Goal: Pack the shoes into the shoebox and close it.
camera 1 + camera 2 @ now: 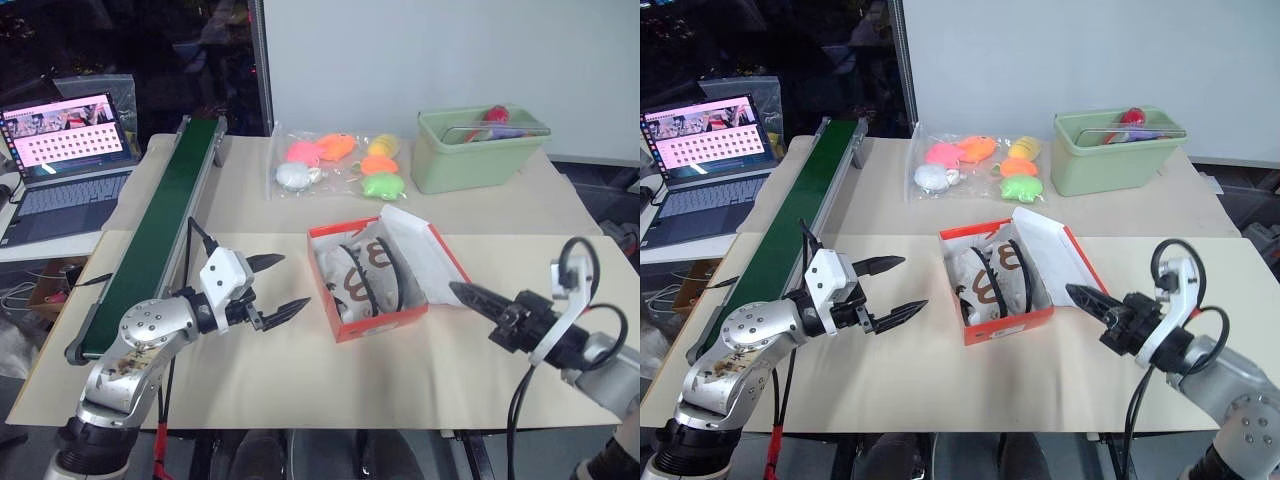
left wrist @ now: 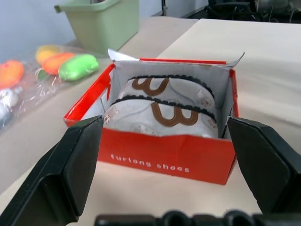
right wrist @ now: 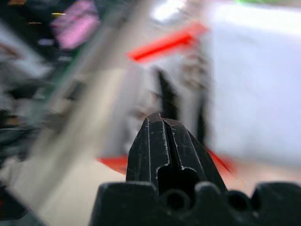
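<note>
The orange-red shoebox [image 1: 346, 328] sits open mid-table, its white-lined lid [image 1: 425, 255] leaning back to the right. Two white shoes [image 2: 162, 110] with brown trim lie side by side inside it. My left gripper [image 1: 280, 284] hovers open just left of the box, fingers spread and pointing at it, nothing between them. To the right of the box, my right gripper [image 1: 462, 292] is shut and empty, with its tip close to the lid's lower edge.
A green conveyor belt [image 1: 160, 230] runs along the left side of the table. A clear bag of bright plush toys [image 1: 340, 162] and a pale green bin [image 1: 478, 148] stand at the back. A laptop [image 1: 62, 160] sits at the far left.
</note>
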